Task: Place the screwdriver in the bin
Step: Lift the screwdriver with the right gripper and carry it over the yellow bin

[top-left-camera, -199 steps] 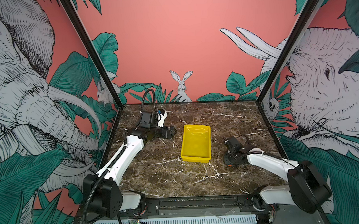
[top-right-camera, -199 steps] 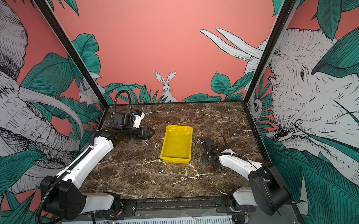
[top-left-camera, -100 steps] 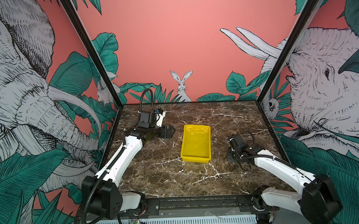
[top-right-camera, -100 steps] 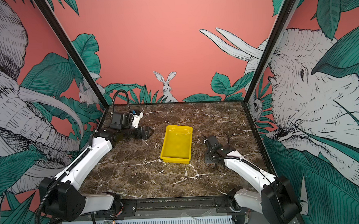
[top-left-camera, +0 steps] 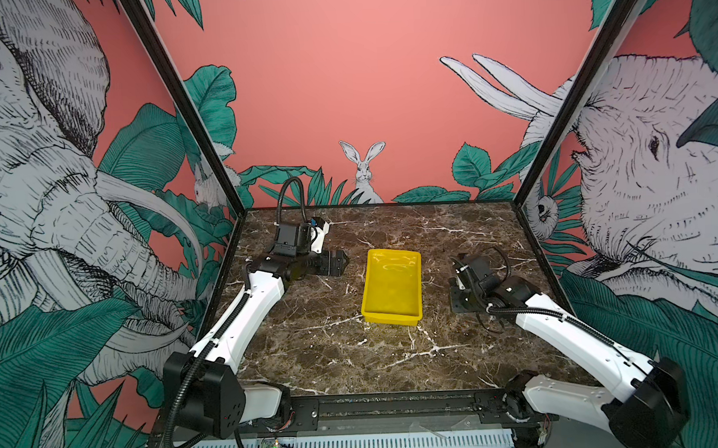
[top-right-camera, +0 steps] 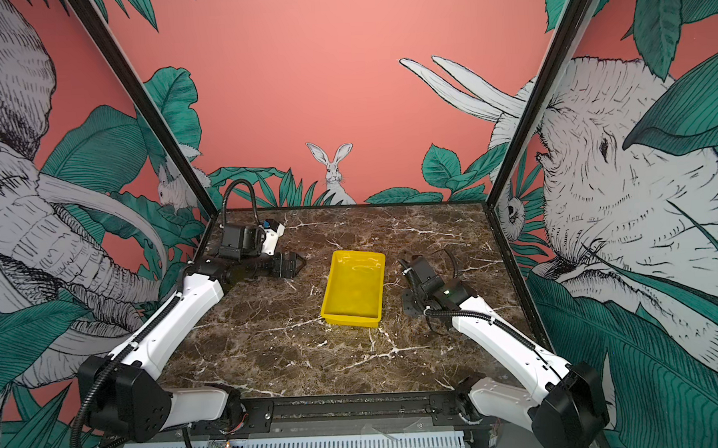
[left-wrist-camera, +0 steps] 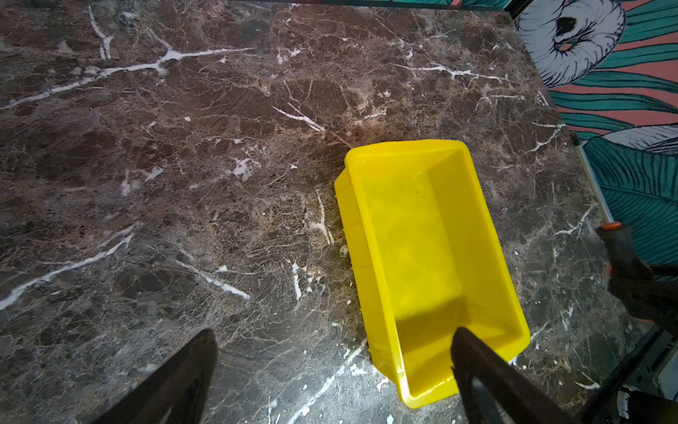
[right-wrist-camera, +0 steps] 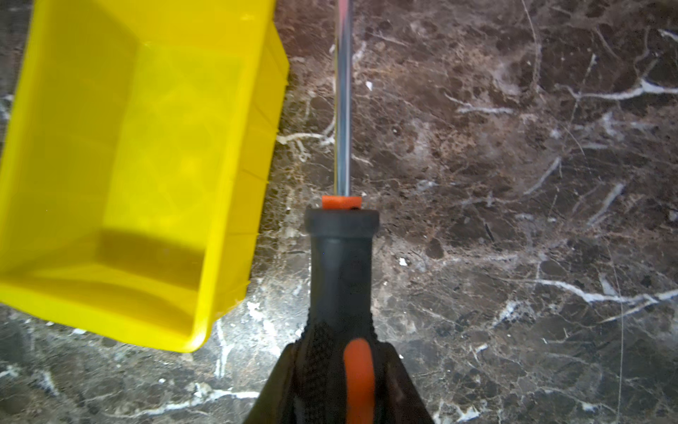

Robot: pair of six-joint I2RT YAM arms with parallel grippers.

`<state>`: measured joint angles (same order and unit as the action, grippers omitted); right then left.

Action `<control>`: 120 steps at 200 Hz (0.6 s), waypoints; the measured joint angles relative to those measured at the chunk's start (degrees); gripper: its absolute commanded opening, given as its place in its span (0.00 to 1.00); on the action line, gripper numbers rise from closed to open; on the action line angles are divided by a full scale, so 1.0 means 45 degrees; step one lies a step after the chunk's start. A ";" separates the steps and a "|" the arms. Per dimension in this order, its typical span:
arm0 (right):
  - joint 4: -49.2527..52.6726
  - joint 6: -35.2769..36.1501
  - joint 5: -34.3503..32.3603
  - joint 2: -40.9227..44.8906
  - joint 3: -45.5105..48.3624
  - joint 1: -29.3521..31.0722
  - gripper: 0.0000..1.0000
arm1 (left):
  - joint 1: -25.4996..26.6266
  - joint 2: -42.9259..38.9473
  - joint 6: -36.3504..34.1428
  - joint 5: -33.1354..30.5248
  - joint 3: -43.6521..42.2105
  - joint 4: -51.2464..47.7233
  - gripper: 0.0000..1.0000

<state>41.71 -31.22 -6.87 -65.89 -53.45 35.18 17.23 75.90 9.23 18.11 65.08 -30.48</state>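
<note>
The right wrist view shows the screwdriver [right-wrist-camera: 341, 264] not in the bin [right-wrist-camera: 128, 147] yet. It is just beside the bin, outside the long wall that faces the right arm, and its thin metal rod runs along that wall. The right gripper [right-wrist-camera: 339, 381] is closed tight on the black and orange handle. In the left wrist view the screwdriver [left-wrist-camera: 620, 249] looks lifted off the table [left-wrist-camera: 183, 183], but I cannot tell how high. Here is what could go wrong. The rod sticks out a long way past the gripper, so if the arm slides over too low, the rod may hit the bin's wall and push the bin away or tip it. If the gripper lets go too soon, the screwdriver falls on the table beside the bin. The handle is round, so it may turn in the grip, or roll and bounce when it lands. If it comes down crooked, the tip could rest on the rim and poke out. The left gripper [left-wrist-camera: 332, 334] is wide open and holds nothing. It waits near the far end of the bin, so the two arms could bump if both reach in.
</note>
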 measured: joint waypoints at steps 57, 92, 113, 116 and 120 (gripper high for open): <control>-0.0228 0.0039 -0.0243 -0.2497 -0.2113 0.1967 0.18 | -0.0180 0.0000 0.0092 0.0257 0.0000 0.0000 1.00; -0.0690 0.0039 -0.0282 -0.4182 -0.3021 0.2769 0.18 | -0.0272 -0.0044 0.0102 0.0389 0.0000 0.0000 1.00; -0.0981 0.0034 -0.0253 -0.5008 -0.3293 0.2997 0.18 | -0.0403 -0.0136 0.0185 0.0515 0.0000 0.0000 1.00; -0.1035 0.0029 -0.0248 -0.5115 -0.3322 0.3007 0.18 | -0.0432 -0.0151 0.0194 0.0534 0.0000 0.0000 1.00; -0.1083 0.0029 -0.0219 -0.5236 -0.3356 0.3016 0.18 | -0.0452 -0.0180 0.0204 0.0549 0.0000 0.0000 1.00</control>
<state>36.84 -31.09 -7.86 -89.45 -68.55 48.75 15.20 75.09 10.15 20.58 65.08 -30.48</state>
